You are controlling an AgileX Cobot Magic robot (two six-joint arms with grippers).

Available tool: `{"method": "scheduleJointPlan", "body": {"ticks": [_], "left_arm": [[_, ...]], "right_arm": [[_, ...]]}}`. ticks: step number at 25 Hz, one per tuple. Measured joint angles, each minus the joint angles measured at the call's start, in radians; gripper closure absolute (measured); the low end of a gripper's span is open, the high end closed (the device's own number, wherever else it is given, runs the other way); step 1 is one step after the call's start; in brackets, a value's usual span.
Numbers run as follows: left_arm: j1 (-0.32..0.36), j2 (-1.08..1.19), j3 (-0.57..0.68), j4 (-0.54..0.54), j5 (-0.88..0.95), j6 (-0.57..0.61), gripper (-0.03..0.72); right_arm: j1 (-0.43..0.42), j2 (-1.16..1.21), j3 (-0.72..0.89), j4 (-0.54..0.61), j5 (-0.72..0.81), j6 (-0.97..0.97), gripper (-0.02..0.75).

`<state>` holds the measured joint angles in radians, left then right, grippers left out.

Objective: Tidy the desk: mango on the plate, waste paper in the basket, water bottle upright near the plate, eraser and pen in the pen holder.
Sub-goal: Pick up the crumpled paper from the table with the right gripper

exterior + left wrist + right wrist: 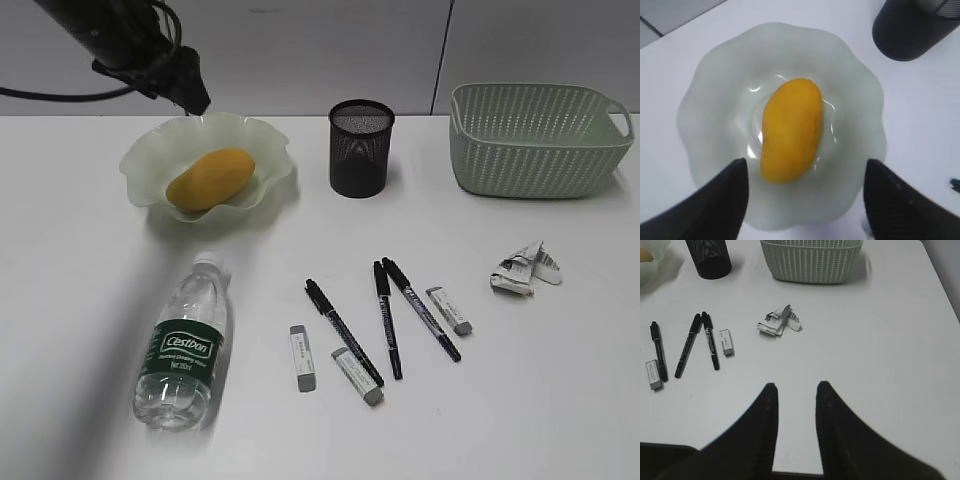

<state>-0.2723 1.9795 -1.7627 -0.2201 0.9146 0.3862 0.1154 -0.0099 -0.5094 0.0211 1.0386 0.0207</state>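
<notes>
Mango (791,131) — lay lengthwise in the bowl of the ruffled pale green plate (715,95), at the far left of the desk (560,400); this item read as done. Left gripper (805,200) hung above it, fingers (715,200) spread wide to either side of the fruit and holding nothing. Step in hand, by judgement: lifting clear of the plate, best done straight up so neither finger catches the wavy rim.

Water bottle (183,345) — lay on its side near the front left, cap toward the plate, not yet upright. Likely the left arm's next item: a grasp across the labelled middle, then a tilt onto its base just beside the plate, should suit; the round body may roll if nudged first.

Waste paper (778,322) — crumpled, on the desk in front of the basket (810,262), apart from it. Right gripper (796,395) hovered high over bare desk, jaws a little apart, empty, well short of the paper.

Pens — three black markers (385,318) and three erasers (302,357) lay loose at centre, in front of the black mesh pen holder (360,148), none inside it.
</notes>
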Motion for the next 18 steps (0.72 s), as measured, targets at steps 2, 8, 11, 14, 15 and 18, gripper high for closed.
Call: {"method": "scheduleJointPlan", "body": {"ticks": [2, 8, 11, 14, 15, 18], "left_arm": [[0.003, -0.079, 0.028, 0.035, 0.037, -0.053, 0.194], [0.005, -0.544, 0.460, 0.184, -0.003, -0.225, 0.267], [0.005, -0.874, 0.715, 0.228, -0.049, -0.320, 0.271], [0.005, -1.171, 0.914, 0.261, -0.054, -0.351, 0.272], [0.005, -1.268, 0.968, 0.272, -0.041, -0.354, 0.272], [0.005, -1.507, 1.078, 0.281, 0.021, -0.358, 0.273]], "right_arm": [[0.000, 0.000, 0.000, 0.000, 0.000, 0.000, 0.513], [0.000, 0.000, 0.000, 0.001, 0.000, 0.000, 0.513], [0.000, 0.000, 0.000, 0.001, 0.000, 0.000, 0.513], [0.000, 0.000, 0.000, 0.001, 0.000, 0.000, 0.513], [0.000, 0.000, 0.000, 0.001, 0.000, 0.000, 0.513], [0.000, 0.012, -0.001, 0.003, 0.000, 0.000, 0.512]]}}
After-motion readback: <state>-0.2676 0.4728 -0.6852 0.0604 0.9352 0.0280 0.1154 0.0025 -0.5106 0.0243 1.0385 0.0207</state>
